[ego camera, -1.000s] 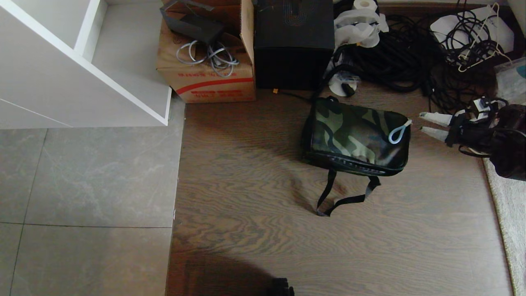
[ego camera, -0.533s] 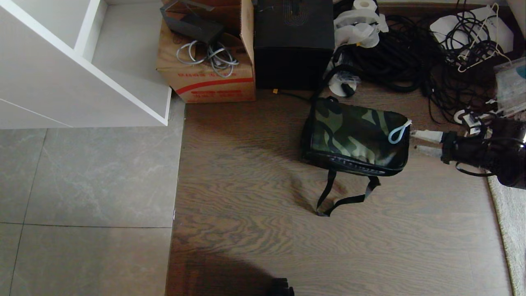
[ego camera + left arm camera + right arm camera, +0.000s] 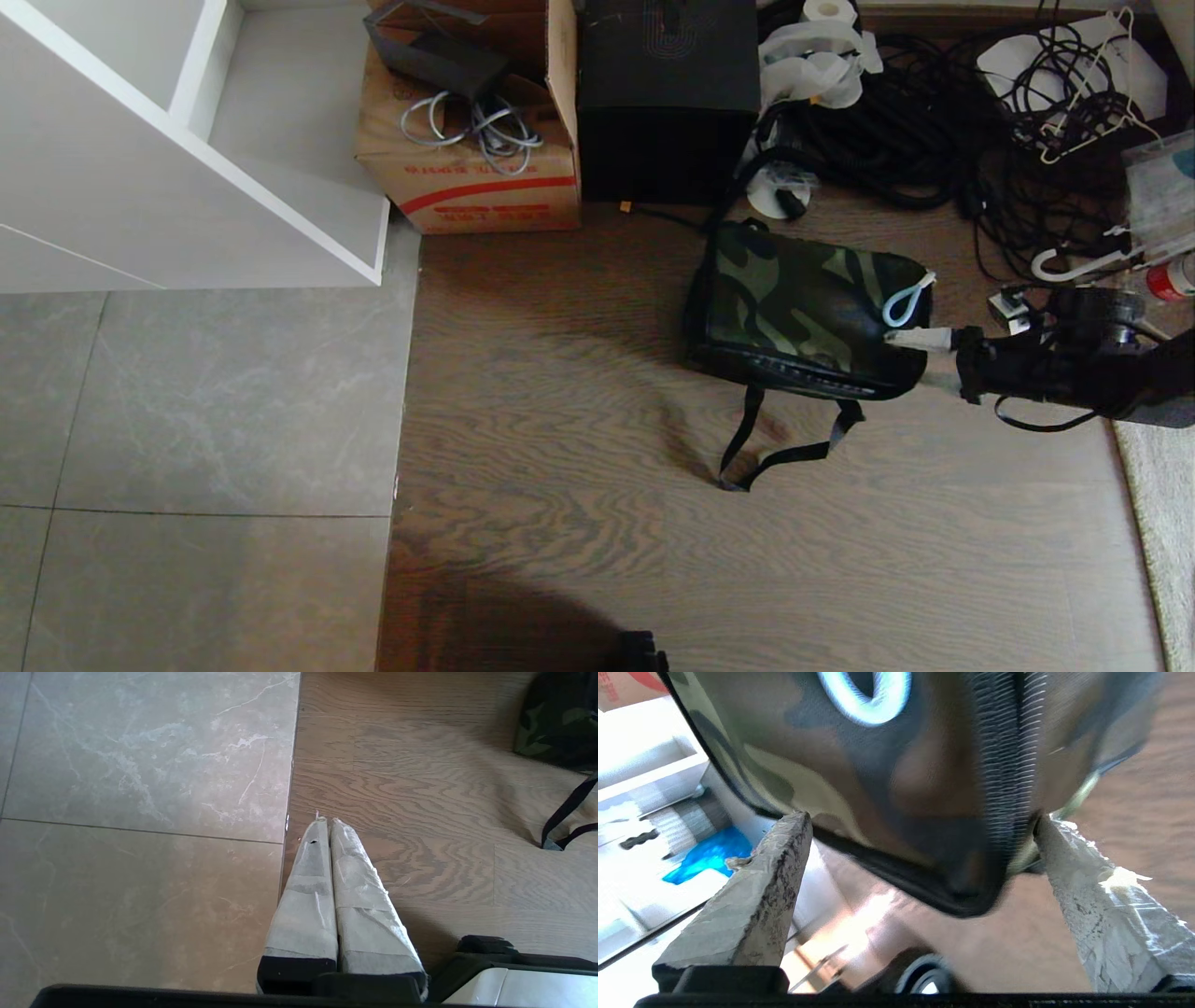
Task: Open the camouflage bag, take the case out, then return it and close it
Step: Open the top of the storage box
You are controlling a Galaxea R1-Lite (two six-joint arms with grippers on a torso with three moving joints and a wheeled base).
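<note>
The camouflage bag (image 3: 803, 308) lies closed on the wood floor, its black strap (image 3: 784, 439) trailing toward me. A pale blue loop (image 3: 907, 301) hangs at its right end. My right gripper (image 3: 906, 359) is at that right end, open, its taped fingers straddling the bag's near right corner. In the right wrist view the bag (image 3: 878, 788) fills the space ahead of the right gripper (image 3: 920, 819), with the zipper (image 3: 1004, 765) running toward one finger. The left gripper (image 3: 325, 820) hangs shut over the floor, far from the bag (image 3: 556, 723). The case is in plain view.
Behind the bag stand a tall black box (image 3: 667, 103) and a brown carton (image 3: 476, 177) holding cables. A tangle of black cables (image 3: 934, 121) covers the back right. A white shelf unit (image 3: 187, 168) is at the left, a pale rug (image 3: 1158, 523) at the right edge.
The right gripper has moved left and nearer to me, from beside the bag to its right end, and its fingers now straddle the corner. The bag has not moved.
</note>
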